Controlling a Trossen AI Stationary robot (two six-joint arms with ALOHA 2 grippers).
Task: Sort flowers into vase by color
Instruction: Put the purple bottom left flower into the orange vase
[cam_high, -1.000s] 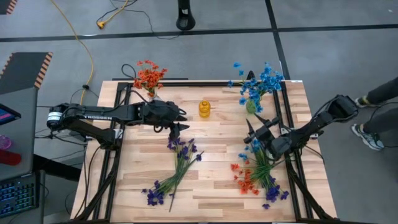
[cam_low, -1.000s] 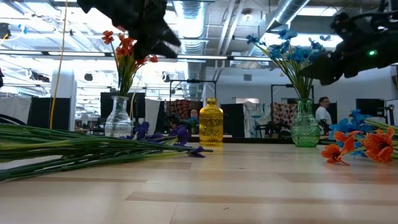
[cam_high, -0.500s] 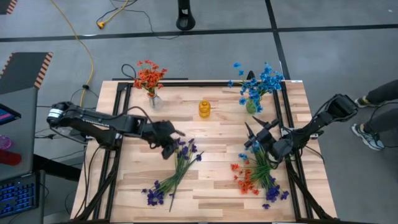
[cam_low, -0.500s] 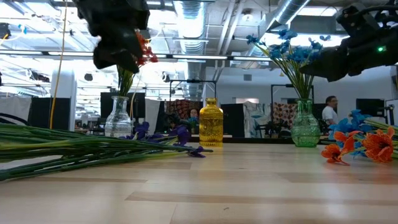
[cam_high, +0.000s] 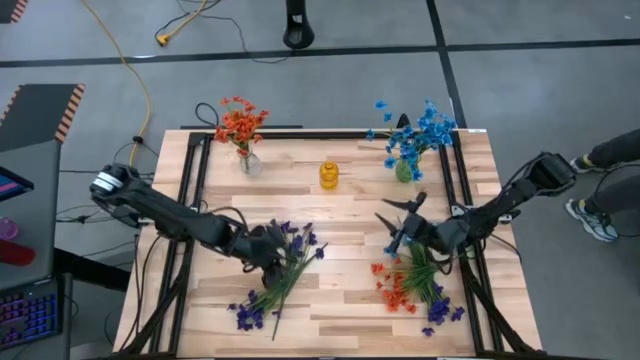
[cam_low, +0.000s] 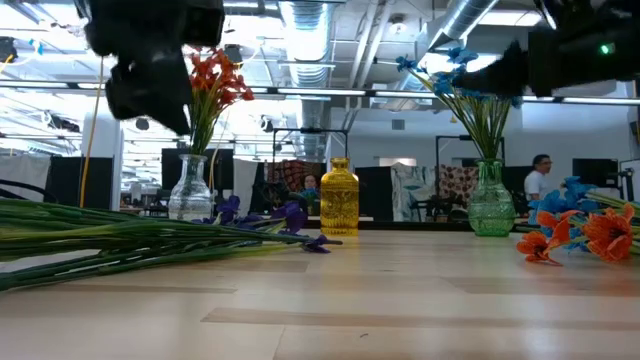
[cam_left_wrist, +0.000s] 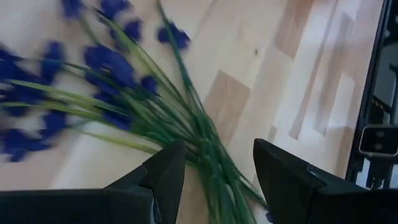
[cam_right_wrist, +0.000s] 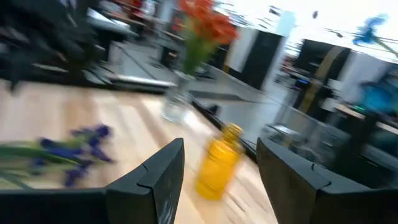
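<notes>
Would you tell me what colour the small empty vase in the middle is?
Yellow, a translucent amber tone; the vase shows best in the low view.

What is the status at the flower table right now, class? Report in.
Left pincer open above loose dark purple flower sprigs. Right pincer open, empty, over mixed orange-red and blue sprigs. Nothing in the way.

A pale wooden surface (cam_high: 340, 290) sits inside a black metal frame (cam_high: 190, 200) on a grey floor; a yellow cable (cam_high: 135, 70) snakes across that floor beyond the far left corner, with a black round post base (cam_high: 298, 36) further along; a striped hazard mat (cam_high: 45, 110) lies to the left, beside a desk with a keyboard (cam_high: 25, 315); at the right edge a person's shoe (cam_high: 592, 222) shows; in the low view, a person (cam_low: 541, 175) stands in the room beyond.
</notes>
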